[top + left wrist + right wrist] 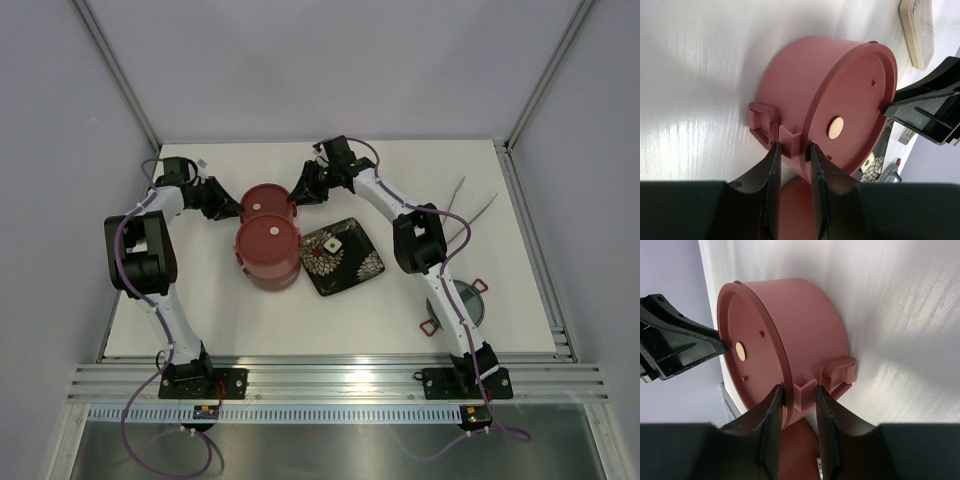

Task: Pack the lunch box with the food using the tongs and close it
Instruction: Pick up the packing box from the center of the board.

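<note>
Left gripper (793, 148) is pinching a side tab on the far red bowl (268, 200), jaws nearly closed around it; right gripper (799, 391) is clamping the opposite tab the same way. That bowl is sitting just behind the second red bowl (268, 254), near the black plate (345, 262).

- Lunch box bowl (800, 85): dusty-red plastic, matt, smooth wall, crisp moulded edges.
- Lid (860, 90): same red plastic, flat and dull, no shine anywhere.
- Beige disc (835, 127) at its centre: smooth, slightly paler, matt.
- Table (690, 75): white, satin sheen, fine streaky grain under the light.
- Left gripper (792, 150): black, matt, plastic-looking, faintly textured.
- Plate (345, 283): black and glossy, with a flower pattern.
- Tongs (480, 212): thin bare silvery metal.
- Frame rails (340, 380): ribbed aluminium, bright glare along the grooves.
</note>
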Robot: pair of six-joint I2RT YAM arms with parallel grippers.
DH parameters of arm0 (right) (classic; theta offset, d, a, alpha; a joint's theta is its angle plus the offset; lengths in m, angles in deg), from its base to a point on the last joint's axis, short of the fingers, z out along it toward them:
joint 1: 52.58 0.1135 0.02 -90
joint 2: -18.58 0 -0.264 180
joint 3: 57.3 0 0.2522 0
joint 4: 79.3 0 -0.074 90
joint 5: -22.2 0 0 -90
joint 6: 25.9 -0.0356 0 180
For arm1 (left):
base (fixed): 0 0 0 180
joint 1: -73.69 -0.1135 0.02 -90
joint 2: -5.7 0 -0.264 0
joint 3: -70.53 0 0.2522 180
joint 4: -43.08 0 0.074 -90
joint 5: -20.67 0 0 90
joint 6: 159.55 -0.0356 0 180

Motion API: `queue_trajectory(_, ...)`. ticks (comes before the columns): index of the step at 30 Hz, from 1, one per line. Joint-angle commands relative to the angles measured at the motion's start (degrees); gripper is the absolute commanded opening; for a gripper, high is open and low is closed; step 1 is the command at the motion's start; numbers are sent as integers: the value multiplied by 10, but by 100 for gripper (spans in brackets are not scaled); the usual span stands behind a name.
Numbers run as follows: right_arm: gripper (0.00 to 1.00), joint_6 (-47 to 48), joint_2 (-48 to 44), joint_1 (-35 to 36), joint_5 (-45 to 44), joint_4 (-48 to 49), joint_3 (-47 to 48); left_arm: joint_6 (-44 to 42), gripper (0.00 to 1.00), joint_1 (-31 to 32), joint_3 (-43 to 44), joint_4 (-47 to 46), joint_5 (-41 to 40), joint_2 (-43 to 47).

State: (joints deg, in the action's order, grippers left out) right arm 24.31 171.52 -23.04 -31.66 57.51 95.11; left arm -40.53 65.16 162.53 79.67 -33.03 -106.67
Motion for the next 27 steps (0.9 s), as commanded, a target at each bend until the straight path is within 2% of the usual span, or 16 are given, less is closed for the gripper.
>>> queue_trajectory(1, 0, -10, -48, 10, 28, 14, 31, 32, 0, 12, 17, -25, 81, 53)
queue_trajectory(27, 0, -8, -87, 10, 26, 17, 47, 49, 0, 16, 51, -9, 91, 91)
